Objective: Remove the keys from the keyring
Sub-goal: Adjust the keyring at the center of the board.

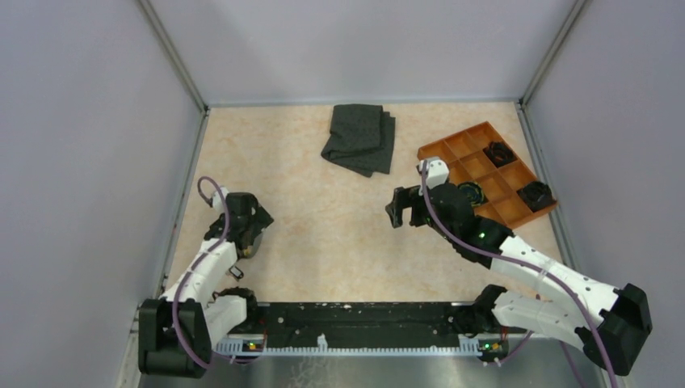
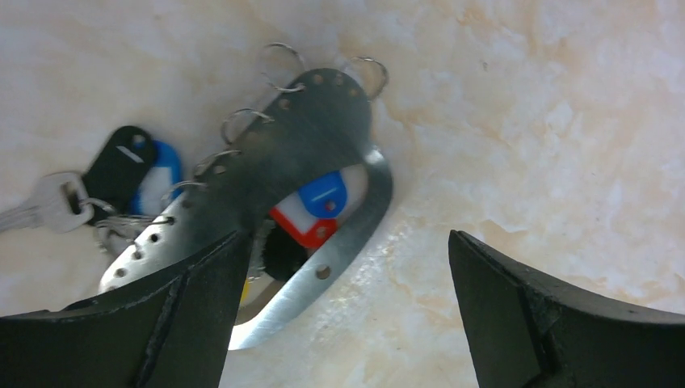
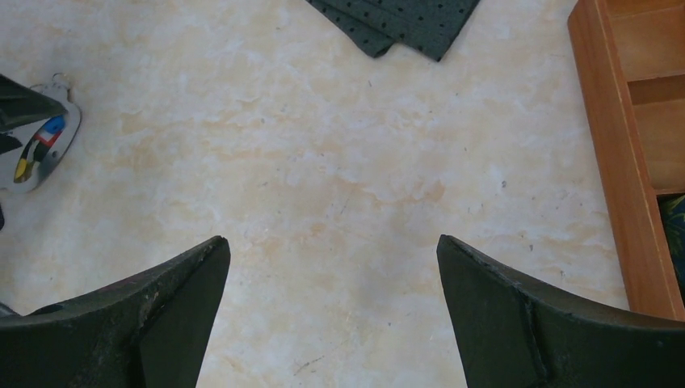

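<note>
The keyring (image 2: 315, 121) is a curved grey metal band with a row of holes and small wire rings, lying flat on the table. Keys with blue and red heads (image 2: 321, 202) lie inside its loop. A key with a black head (image 2: 121, 160) and a plain silver key (image 2: 44, 204) lie at its left. My left gripper (image 2: 347, 236) is open just above the band's lower end, its left finger (image 2: 186, 307) over the band. In the top view the left gripper (image 1: 245, 226) hides the keyring. My right gripper (image 3: 333, 238) is open over bare table, with the keyring (image 3: 40, 145) far to its left.
A folded dark grey cloth (image 1: 359, 137) lies at the back centre. An orange compartment tray (image 1: 464, 148) sits at the back right, with black clumps (image 1: 499, 152) in some cells, and my right gripper (image 1: 400, 208) is just left of it. Grey walls enclose the table.
</note>
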`<state>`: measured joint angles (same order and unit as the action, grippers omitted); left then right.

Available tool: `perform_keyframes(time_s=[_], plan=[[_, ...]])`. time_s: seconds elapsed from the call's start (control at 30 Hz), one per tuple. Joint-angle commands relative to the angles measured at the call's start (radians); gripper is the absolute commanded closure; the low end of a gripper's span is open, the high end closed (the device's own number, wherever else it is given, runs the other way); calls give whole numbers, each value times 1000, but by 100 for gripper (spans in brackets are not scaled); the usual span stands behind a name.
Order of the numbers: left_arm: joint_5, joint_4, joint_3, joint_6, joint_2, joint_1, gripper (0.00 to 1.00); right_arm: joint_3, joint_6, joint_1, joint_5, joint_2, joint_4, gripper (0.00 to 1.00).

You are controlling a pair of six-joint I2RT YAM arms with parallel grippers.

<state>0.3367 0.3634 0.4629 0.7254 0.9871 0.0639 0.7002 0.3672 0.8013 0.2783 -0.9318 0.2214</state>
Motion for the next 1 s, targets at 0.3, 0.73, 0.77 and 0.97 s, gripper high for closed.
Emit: perform_keyframes(time_s=[0.3,0.73,0.77,0.97], plan=[[-99,-192,-77,44,103,48,2,-21,-14,6,-43,26,-47,1],[-82,-220,-6,198,270,400,2,-36,-20,7,-3,37,-45,1],[-96,-241,6,204,291,432,2,-37,-19,7,7,39,-44,1],[-161,-314,121,239,423,632,2,-49,-6,-3,57,71,-44,1]])
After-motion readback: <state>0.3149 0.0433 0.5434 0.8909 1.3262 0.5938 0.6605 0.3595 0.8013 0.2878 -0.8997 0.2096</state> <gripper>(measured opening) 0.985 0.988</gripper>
